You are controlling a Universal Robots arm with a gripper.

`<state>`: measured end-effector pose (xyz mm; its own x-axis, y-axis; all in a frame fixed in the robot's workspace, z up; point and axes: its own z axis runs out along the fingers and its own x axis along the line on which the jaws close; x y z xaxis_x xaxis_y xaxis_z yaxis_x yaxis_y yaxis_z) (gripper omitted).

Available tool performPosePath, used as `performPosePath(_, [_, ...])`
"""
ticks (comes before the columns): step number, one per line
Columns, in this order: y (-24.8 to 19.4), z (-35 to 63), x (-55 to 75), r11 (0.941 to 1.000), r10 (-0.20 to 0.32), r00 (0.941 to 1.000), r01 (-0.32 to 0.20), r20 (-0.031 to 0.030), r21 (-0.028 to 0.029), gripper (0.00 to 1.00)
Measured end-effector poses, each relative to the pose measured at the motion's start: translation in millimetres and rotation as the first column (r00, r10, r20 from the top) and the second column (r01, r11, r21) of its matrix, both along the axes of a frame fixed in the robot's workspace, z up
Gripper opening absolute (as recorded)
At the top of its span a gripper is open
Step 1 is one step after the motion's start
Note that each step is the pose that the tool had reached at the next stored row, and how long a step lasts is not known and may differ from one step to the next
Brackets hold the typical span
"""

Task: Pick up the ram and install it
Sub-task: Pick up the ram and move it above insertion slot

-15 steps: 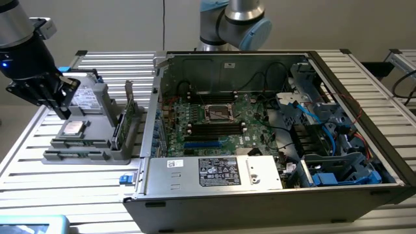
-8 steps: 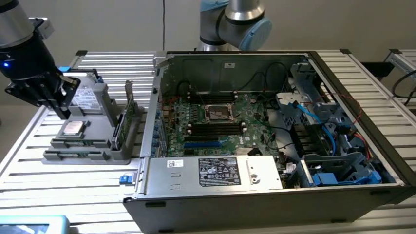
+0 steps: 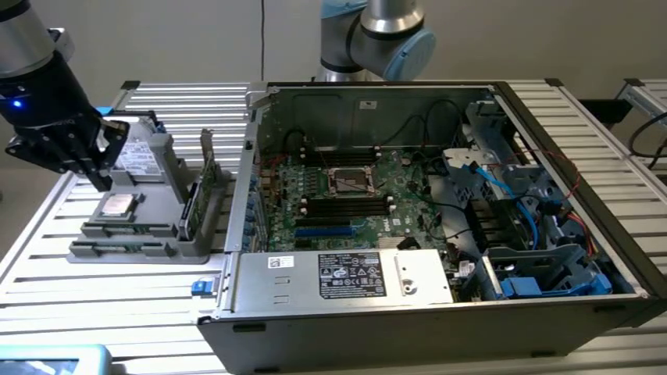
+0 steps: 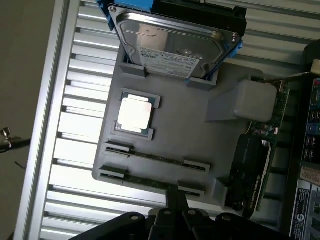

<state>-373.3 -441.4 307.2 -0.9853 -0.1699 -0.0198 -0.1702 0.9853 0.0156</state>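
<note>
Fingers (image 4: 176,200) of the black gripper (image 3: 105,184) are pressed together, gripping nothing, poised above the grey plastic parts tray (image 3: 156,256). Two long, thin green ram sticks (image 4: 155,157) stand on edge in the tray's holders, beside a square silver processor (image 4: 134,114), close to the fingertips.

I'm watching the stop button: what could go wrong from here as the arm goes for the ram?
The end effector is shut over the nearer ram stick; descending like that, it could strike its thin edge. The second ram stick lies close alongside, so a finger might catch it. The upright graphics card stands by the sticks' ends and could be bumped.
</note>
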Motion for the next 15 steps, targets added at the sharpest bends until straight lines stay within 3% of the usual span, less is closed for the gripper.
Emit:
performPosePath(4, [0.0,-0.1,0.0,0.9973,0.073,0.9973,-0.073,0.0000,0.0000,0.11])
performPosePath(7, [0.0,-0.2,0.0,0.9919,0.127,0.9919,-0.127,0.0000,0.0000,0.11])
performPosePath(11, [0.0,-0.3,0.0,0.9800,0.199,0.9800,-0.199,0.0000,0.0000,0.11])
performPosePath(15, [0.0,-0.4,0.0,0.9628,0.270,0.9628,-0.270,0.0000,0.0000,0.11])
